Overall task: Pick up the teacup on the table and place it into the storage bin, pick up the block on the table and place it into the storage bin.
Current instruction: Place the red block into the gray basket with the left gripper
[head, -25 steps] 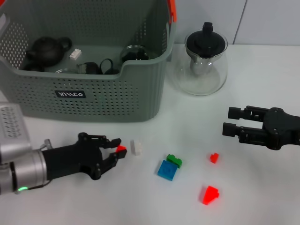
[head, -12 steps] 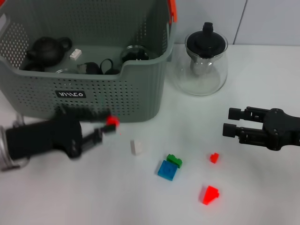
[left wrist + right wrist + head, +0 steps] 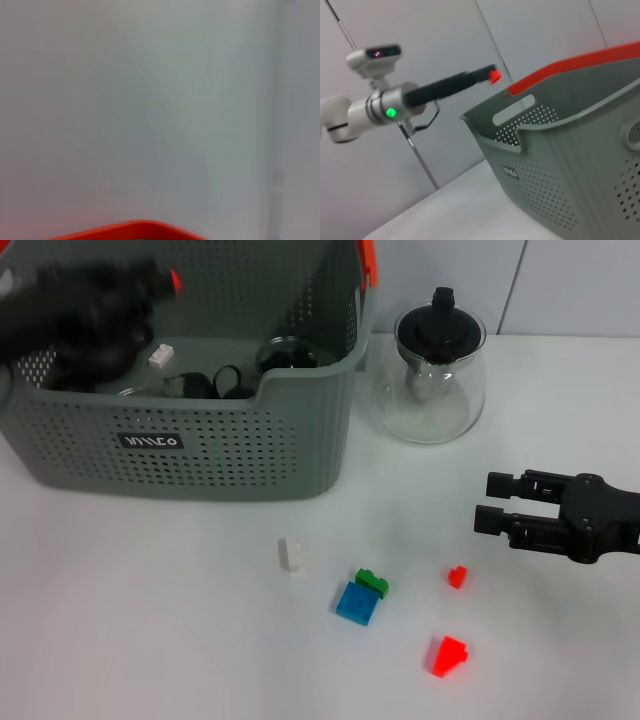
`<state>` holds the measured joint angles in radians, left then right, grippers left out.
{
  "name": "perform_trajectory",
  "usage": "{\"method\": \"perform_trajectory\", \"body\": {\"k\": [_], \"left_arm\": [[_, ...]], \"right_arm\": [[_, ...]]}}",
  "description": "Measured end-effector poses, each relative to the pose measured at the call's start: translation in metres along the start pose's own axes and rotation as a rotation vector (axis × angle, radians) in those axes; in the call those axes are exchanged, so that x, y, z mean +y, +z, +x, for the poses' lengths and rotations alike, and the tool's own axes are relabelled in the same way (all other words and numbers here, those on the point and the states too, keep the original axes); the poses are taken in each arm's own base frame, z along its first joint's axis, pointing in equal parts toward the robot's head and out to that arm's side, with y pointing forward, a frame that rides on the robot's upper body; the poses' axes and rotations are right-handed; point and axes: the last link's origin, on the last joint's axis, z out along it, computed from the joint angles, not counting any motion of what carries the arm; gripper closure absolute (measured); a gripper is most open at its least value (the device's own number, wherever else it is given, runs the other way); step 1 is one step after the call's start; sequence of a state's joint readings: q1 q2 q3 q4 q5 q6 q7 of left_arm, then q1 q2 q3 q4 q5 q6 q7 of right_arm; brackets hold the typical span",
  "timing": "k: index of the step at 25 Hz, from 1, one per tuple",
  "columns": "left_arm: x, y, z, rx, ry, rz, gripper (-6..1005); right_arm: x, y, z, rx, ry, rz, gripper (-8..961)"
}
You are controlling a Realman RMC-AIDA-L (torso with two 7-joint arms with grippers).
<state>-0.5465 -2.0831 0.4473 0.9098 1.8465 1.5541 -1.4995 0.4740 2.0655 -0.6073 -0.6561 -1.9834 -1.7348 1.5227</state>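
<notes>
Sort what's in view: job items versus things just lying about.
Job: storage bin; left gripper holding a red brick above the bin; on the table, white block, blue block, green block, tiny red block, big red block.
Not in use: glass teapot; right gripper, open, parked.

Even, soft light fills the head view; the white table (image 3: 150, 640) shows only faint shadows. At upper left the left gripper (image 3: 165, 280) smears into motion blur. The glass teapot (image 3: 428, 380) carries small highlights. The left wrist view is a hazy, unfocused grey. The right wrist view looks mildly soft throughout.
</notes>
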Motion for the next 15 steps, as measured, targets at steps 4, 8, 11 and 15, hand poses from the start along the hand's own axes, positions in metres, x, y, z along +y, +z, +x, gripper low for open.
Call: {"method": "perform_trajectory", "body": {"k": [4, 8, 11, 15], "left_arm": [[-0.028, 0.016, 0.007, -0.093, -0.066, 0.141, 686], [-0.038, 0.028, -0.002, -0.224, -0.1, 0.214, 680], [-0.036, 0.029, -0.011, -0.246, -0.106, 0.231, 676], [-0.033, 0.016, -0.006, -0.145, -0.145, 0.239, 670]], "right_arm": [[0.0, 0.0, 0.0, 0.0, 0.0, 0.002, 222], [0.0, 0.001, 0.001, -0.001, 0.002, 0.001, 222], [-0.001, 0.002, -0.001, 0.0, 0.0, 0.002, 222], [-0.002, 0.003, -0.002, 0.0, -0.001, 0.002, 222]]}}
